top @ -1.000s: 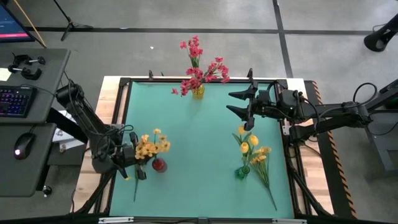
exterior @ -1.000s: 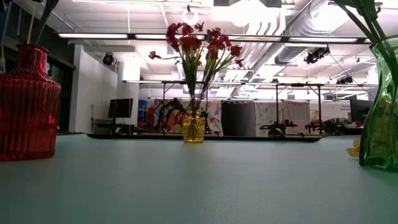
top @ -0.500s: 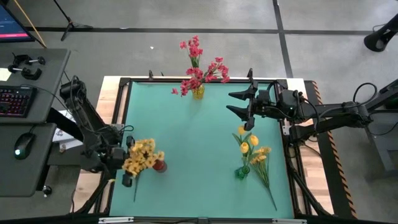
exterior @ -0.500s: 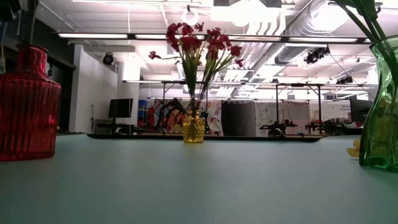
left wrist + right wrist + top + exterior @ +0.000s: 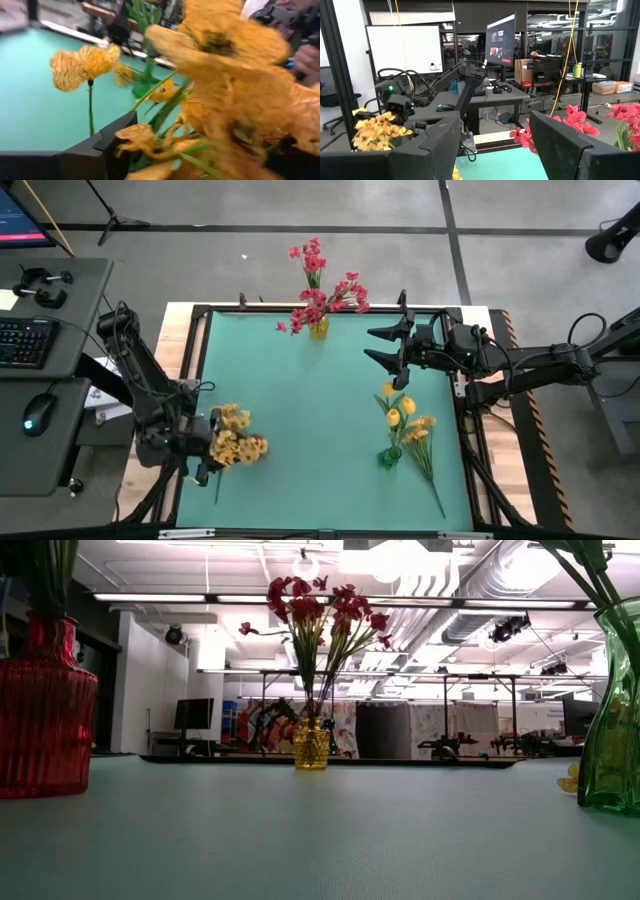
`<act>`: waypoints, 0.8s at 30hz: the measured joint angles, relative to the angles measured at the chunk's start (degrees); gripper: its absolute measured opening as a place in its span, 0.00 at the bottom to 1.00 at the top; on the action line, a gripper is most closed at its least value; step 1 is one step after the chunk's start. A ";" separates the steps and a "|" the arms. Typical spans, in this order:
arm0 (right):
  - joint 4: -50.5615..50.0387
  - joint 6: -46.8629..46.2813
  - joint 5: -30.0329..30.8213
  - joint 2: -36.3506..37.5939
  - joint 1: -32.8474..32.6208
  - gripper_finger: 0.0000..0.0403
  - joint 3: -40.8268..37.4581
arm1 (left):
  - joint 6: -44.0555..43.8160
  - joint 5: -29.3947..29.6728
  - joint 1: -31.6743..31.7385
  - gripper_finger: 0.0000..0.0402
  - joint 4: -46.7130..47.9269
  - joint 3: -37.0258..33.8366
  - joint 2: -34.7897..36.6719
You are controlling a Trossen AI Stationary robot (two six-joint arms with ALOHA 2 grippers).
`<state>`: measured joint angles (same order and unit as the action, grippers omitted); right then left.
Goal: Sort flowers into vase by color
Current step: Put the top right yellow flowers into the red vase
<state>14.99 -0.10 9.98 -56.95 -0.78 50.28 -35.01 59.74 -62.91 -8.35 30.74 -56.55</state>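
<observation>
Your left hand (image 5: 205, 452) is open around the orange-yellow spray (image 5: 233, 442), directly above the red vase (image 5: 42, 705), probably with the stems already in its neck. If it's tilted, the top-heavy blossoms could tip the spray onto the counter (image 5: 320, 410). Your right hand (image 5: 385, 345) waits with fingers spread near the red-pink flowers (image 5: 322, 288).

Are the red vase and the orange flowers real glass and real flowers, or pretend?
The red vase looks like ribbed glass or clear plastic: it is see-through and shiny, with upright grooves. The orange flowers look pretend, probably fabric: the petals are papery with printed veins, on smooth, plastic-looking green stems. The left gripper is open around them.
</observation>
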 joint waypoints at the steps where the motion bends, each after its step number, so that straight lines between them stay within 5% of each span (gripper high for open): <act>1: 0.01 -0.02 0.00 0.00 0.00 0.57 0.00 | -0.74 -1.83 0.29 0.60 -0.36 0.00 0.00; 13: 0.03 0.07 0.92 0.00 0.02 0.57 0.00 | -16.70 -36.64 4.55 0.60 -0.28 0.00 2.22; 24: 0.05 0.07 1.01 -0.02 0.02 0.57 0.00 | -6.10 -35.11 9.63 0.60 3.12 0.00 8.42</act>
<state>15.05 -0.02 10.98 -56.97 -0.75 50.28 -41.10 24.63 -53.28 -5.23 30.74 -48.13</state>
